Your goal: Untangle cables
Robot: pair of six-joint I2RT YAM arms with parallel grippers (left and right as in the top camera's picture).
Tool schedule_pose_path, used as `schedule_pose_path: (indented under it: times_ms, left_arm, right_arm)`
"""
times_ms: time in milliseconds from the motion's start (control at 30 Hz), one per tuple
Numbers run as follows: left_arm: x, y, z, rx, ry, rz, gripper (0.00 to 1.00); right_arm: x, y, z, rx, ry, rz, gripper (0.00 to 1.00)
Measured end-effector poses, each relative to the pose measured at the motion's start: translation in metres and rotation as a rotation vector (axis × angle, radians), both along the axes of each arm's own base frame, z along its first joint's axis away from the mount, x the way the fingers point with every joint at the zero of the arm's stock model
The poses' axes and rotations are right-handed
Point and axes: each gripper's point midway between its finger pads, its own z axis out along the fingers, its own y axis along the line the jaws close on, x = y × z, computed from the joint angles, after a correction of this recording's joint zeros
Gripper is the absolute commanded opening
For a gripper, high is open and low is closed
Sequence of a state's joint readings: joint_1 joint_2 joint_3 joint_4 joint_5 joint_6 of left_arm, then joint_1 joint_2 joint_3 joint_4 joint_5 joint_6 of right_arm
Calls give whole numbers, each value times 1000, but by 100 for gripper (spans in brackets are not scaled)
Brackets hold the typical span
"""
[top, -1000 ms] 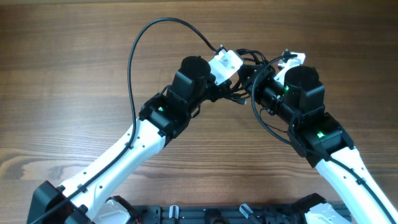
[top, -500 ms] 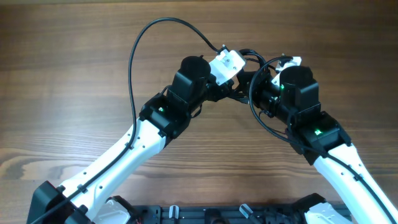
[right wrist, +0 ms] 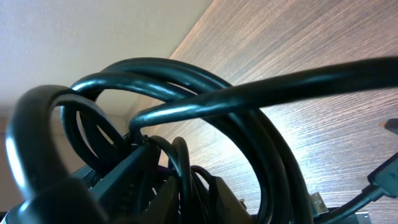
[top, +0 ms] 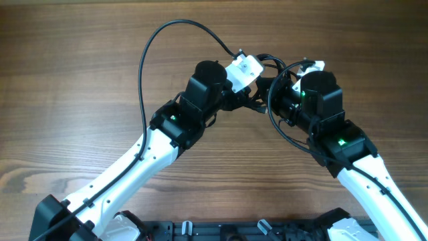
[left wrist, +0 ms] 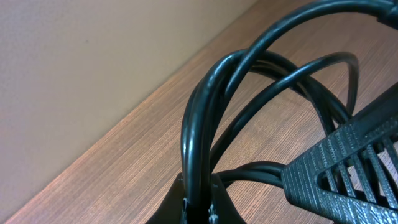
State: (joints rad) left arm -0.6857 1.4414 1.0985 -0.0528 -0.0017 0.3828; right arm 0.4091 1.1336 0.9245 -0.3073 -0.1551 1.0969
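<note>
The cables are a knot of thin black cords [top: 266, 62] held above the wooden table, between my two wrists at the far middle. In the left wrist view the cords [left wrist: 249, 93] arch up in several loops. My left gripper [left wrist: 199, 208] is shut on two strands at the bottom edge. In the right wrist view the loops [right wrist: 205, 93] fill the frame, and my right gripper [right wrist: 186, 196] is closing on strands of the same bundle. A silver plug tip [right wrist: 318, 203] shows low right. In the overhead view the left gripper [top: 249, 102] and right gripper [top: 269, 90] nearly touch.
The left arm's own thicker black cable [top: 143, 63] arcs high over the table to its wrist. The right arm's own cable [top: 281, 130] loops beside its wrist. The right gripper's ribbed finger [left wrist: 348, 168] shows close in the left wrist view. A pale wall [left wrist: 74, 62] lies beyond the table's far edge.
The right wrist has shifted slightly left and down, its gripper closing further. The left arm has barely moved. The left gripper stays shut on the bundle.
</note>
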Motion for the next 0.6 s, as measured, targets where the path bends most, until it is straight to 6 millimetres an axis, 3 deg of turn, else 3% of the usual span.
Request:
schedule_pose_path:
  times_ms: [67, 433, 600]
  left_arm:
    - [0, 0, 0, 0, 0, 0, 4]
    - [0, -1, 2, -6, -6, -2, 4]
    - [3, 5, 0, 12, -7, 32, 4]
  right_arm:
    - [0, 0, 0, -5, -4, 2, 5]
    - [0, -1, -1, -18, -8, 8, 5]
    - [-7, 11, 1, 19, 6, 81, 4]
